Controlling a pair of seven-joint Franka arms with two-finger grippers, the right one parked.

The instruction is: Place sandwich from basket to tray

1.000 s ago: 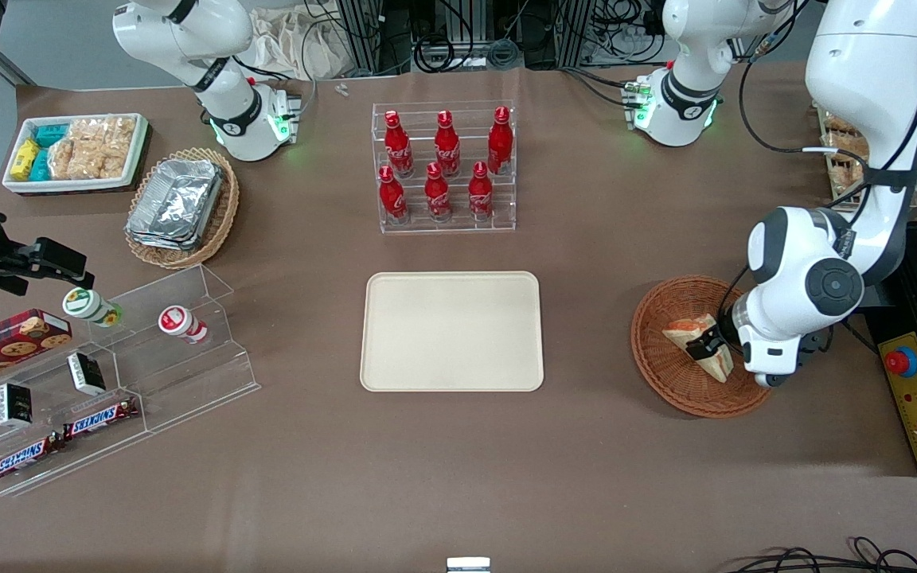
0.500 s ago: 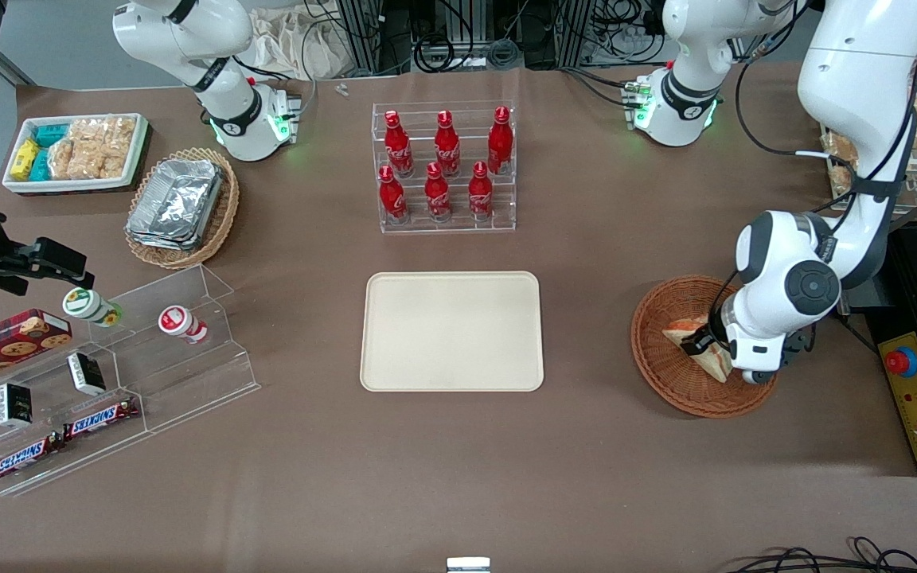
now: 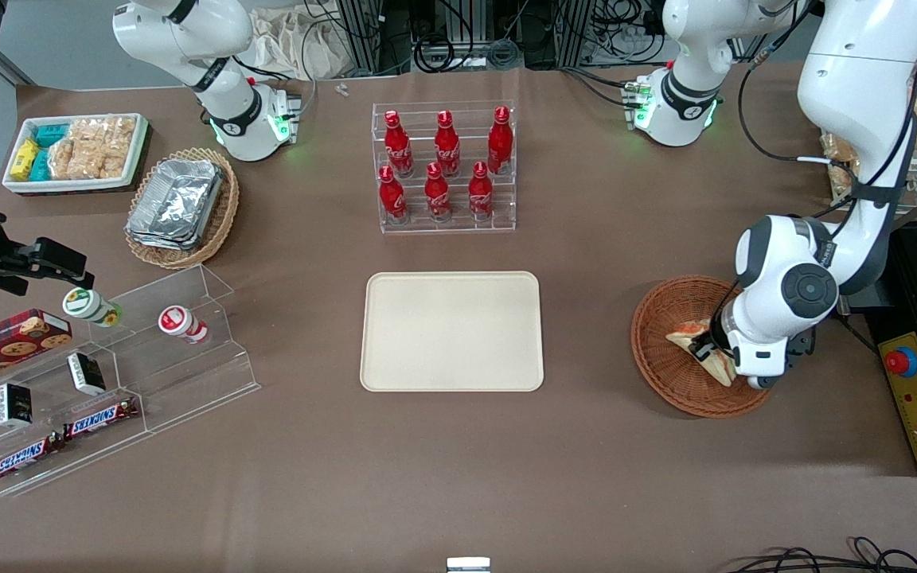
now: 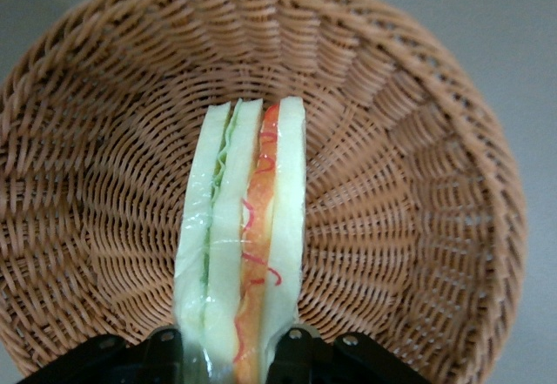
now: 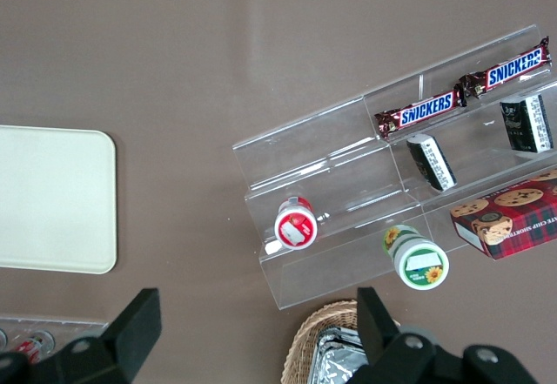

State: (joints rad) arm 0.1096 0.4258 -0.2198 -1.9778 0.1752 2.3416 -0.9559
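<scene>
Reddish-brown woven basket (image 4: 418, 140), white-and-orange sandwich (image 4: 248, 227), cream tray (image 3: 452, 331).

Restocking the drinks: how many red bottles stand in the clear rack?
6: three red bottles in the clear acrylic rack's upper row, three in the lower row nearer the camera. None looks hidden. The gripper is at the basket.

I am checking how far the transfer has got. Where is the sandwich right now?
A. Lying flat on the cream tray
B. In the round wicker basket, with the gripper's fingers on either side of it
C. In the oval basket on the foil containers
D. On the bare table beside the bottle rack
B: the sandwich stands on edge in the basket, the gripper closed around its end; the tray holds nothing.
</scene>
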